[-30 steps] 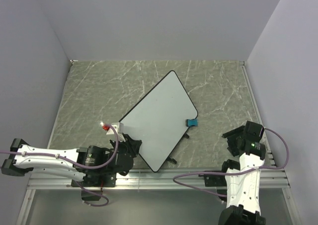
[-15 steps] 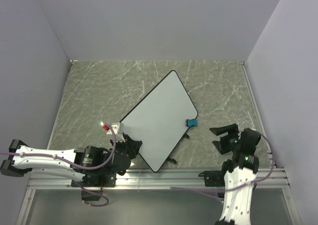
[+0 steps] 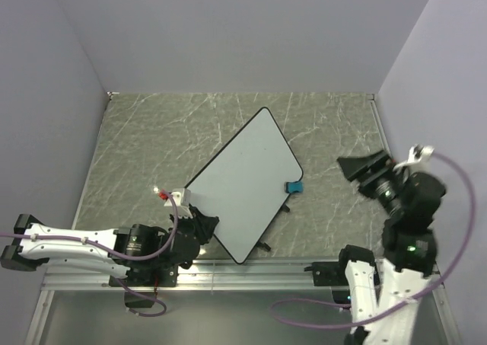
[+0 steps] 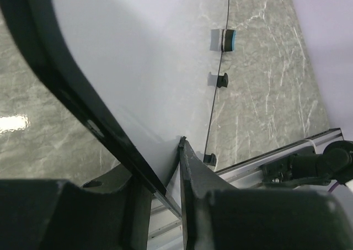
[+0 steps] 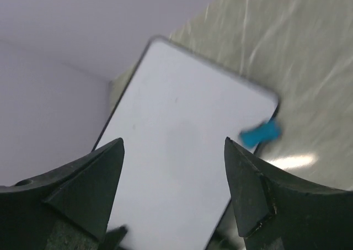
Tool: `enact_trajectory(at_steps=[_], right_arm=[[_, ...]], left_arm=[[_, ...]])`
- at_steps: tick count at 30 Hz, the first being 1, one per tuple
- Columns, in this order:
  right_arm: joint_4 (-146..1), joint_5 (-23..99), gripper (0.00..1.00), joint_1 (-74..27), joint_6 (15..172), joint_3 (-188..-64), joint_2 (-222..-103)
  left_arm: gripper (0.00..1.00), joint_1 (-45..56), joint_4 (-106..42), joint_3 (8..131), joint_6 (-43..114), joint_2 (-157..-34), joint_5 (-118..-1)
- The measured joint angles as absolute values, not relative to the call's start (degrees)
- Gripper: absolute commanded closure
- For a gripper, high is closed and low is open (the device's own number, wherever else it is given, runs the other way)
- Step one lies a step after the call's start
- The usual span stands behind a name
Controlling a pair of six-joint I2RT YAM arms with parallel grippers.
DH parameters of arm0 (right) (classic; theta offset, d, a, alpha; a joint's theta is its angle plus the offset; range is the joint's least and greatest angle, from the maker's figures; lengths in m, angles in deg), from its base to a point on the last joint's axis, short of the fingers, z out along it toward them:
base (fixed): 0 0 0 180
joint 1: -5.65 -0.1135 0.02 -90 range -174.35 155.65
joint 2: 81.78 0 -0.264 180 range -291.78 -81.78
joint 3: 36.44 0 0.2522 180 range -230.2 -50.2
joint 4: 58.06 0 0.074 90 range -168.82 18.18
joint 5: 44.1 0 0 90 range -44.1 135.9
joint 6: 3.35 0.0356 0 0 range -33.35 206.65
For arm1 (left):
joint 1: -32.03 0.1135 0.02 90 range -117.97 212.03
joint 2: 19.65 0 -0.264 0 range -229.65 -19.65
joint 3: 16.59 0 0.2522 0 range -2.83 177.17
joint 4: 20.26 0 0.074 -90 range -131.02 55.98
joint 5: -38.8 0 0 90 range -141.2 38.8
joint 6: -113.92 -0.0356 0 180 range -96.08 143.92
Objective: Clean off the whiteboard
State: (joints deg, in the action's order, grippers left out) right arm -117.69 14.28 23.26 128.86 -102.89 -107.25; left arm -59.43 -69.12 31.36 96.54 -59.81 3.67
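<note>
The whiteboard [image 3: 242, 185] lies tilted on the marbled table, white with a thin black rim, with no scribbles visible. It also shows in the left wrist view [image 4: 138, 68] and the right wrist view [image 5: 182, 145]. My left gripper [image 3: 204, 227] is shut on the whiteboard's near-left rim, one finger on each face [image 4: 190, 167]. A small blue eraser block [image 3: 294, 187] lies at the board's right edge, near its two black feet [image 4: 222, 80]. My right gripper [image 3: 364, 164] is open, empty and raised, to the right of the board, pointing at it.
A small white part with a red tip [image 3: 163, 195] sits on my left arm by the board's left corner. An aluminium rail [image 3: 266, 273] runs along the near table edge. Grey walls enclose the table on three sides.
My right arm has lifted from low at the near right edge and swung up, its open gripper now facing the board. The left arm and the board have stayed put.
</note>
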Motion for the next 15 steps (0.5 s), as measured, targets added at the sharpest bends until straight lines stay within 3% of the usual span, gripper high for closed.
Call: enact_trajectory(at_steps=[3,6,9,15], right_arm=[[-117.7,25.6,0.21,16.0,119.0,-121.9,-117.8],[-117.4,34.6,0.21,9.9,111.5,-131.1,-124.3],[-118.0,40.1,0.23,3.0,108.8,-128.9,-127.7],[-121.9,55.0,0.22,-25.2,110.7,-117.6,-143.1]], left_arm=[[1.00,-59.4,-68.0,31.6,96.5,-61.9,3.9],[1.00,-59.4,-66.6,31.8,96.3,-63.4,4.2],[1.00,-59.4,-65.8,31.8,95.5,-63.8,4.2],[1.00,-59.4,-65.9,32.3,95.5,-64.7,4.4]])
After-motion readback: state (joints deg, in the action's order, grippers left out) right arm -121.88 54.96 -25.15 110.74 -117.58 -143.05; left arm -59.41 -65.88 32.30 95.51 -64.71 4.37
